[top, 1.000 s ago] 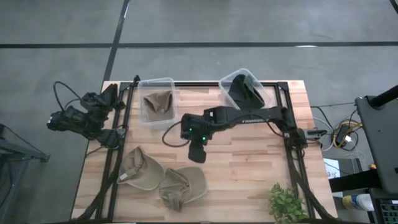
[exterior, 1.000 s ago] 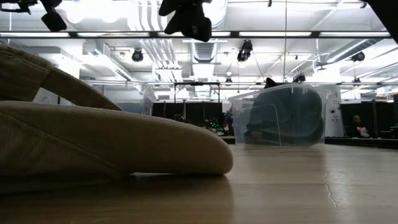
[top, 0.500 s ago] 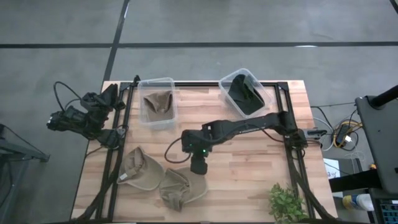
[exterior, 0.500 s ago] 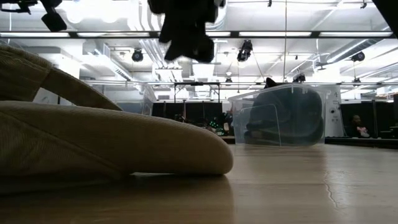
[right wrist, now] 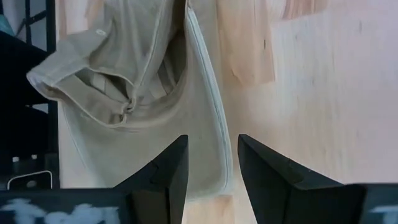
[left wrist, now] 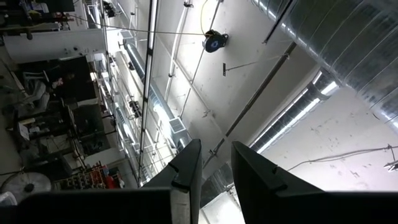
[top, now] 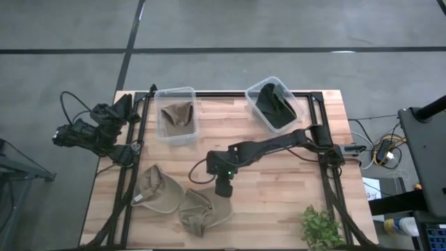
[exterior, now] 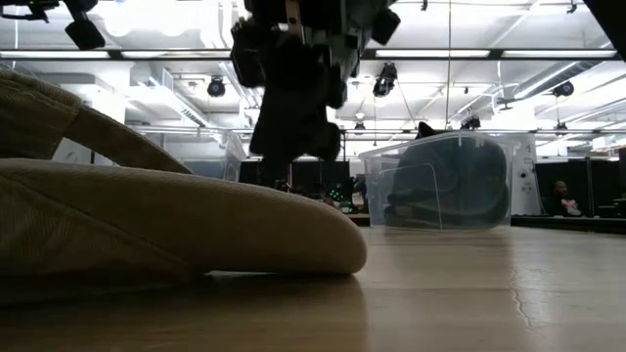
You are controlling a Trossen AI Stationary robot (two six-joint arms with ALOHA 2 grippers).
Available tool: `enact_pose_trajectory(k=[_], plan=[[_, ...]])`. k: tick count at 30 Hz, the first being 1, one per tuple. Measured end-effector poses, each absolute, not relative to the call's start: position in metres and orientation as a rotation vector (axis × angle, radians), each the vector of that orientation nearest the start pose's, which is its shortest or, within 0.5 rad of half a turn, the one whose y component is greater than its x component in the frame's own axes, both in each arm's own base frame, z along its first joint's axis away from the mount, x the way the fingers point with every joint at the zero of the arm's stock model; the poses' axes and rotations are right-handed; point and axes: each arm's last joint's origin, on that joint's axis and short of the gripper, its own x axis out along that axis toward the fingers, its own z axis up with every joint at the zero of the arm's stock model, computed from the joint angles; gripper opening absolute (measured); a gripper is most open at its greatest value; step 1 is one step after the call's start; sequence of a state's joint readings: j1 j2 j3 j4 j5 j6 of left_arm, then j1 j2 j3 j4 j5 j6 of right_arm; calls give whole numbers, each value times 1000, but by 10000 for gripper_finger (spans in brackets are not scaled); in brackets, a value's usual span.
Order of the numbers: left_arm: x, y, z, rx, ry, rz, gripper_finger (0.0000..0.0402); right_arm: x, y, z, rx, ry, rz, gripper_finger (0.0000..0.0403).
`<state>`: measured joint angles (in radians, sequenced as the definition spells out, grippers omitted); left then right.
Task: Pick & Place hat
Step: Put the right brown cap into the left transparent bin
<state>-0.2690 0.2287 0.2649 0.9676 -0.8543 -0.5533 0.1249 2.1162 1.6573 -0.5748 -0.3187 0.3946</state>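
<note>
While the left gripper (top: 67, 136) rests off the table's (top: 279, 188) edge, fingers slightly parted, the right gripper (right wrist: 210, 163) hovers open over a tan ribbed-fabric hat (right wrist: 149, 99) with a curved, stitched brim on pale wooden planks. No writing is legible.

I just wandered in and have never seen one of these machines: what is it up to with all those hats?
The right arm is reaching out over the wooden table, and its right gripper, fingers open, hangs over a tan hat lying near the front edge. Another tan hat lies beside it. Two clear bins stand at the back: one holds a tan hat, the other a dark hat. The left gripper is parked off to the side, pointing at the ceiling.
</note>
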Motion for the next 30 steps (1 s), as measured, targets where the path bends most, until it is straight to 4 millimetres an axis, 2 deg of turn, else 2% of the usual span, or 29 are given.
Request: enact_pose_trajectory(k=[7, 30], plan=[[56, 7, 305, -1045, -1012, 290, 80, 446, 64, 177, 475, 1072, 189, 132], [56, 7, 305, -1045, -1012, 290, 80, 445, 66, 161, 524, 1046, 179, 132]])
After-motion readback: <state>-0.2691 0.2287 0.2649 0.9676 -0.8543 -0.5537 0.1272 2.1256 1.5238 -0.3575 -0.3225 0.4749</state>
